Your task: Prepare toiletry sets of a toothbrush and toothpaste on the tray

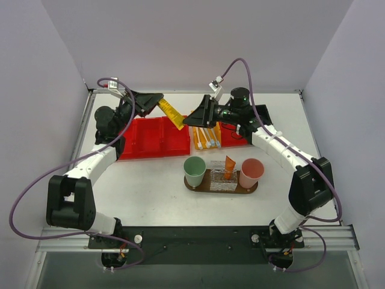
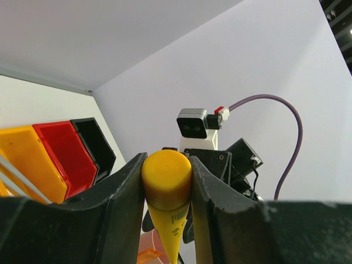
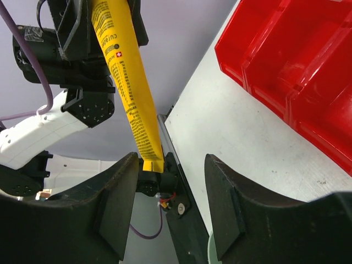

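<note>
My left gripper [image 1: 157,103] is shut on the cap end of a yellow toothpaste tube [image 1: 171,114], held in the air over the red bins. In the left wrist view the round yellow cap [image 2: 166,179] is clamped between both fingers. My right gripper [image 1: 194,117] is open at the tube's flat end. In the right wrist view that flat end [image 3: 150,164] hangs between the fingers, close to the left finger [image 3: 118,203]. The dark wooden tray [image 1: 248,190] carries three cups. An orange tube [image 1: 230,164] stands in the clear middle cup. Toothbrushes [image 1: 206,138] lie in a bin behind the tray.
Red bins [image 1: 153,137] sit at the back left of the table. On the tray stand a green cup [image 1: 194,171], a clear cup [image 1: 222,177] and a pink cup [image 1: 251,173]. Walls close in the table on three sides.
</note>
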You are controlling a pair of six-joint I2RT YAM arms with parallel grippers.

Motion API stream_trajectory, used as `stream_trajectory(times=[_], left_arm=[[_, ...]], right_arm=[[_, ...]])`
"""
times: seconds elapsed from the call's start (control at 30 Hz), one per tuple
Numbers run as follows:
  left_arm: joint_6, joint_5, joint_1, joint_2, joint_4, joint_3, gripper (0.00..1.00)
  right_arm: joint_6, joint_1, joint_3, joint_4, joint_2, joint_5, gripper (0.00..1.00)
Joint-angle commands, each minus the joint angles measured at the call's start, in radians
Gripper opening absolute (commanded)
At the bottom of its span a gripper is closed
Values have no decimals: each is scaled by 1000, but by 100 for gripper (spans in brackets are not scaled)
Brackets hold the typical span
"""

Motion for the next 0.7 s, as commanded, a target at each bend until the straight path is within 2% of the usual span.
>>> stream_trajectory(times=[0.0, 0.23, 0.67], left_arm=[[-27, -33, 6, -35, 91, -11, 0], [-13, -44, 6, -37, 113, -26, 0], [-11, -56, 6, -40, 131, -35, 0]], right_arm=[[47, 13, 0, 145, 4, -29, 46], [96, 33, 1, 181, 18, -46, 37], [86, 53, 1, 176, 28, -52, 28]])
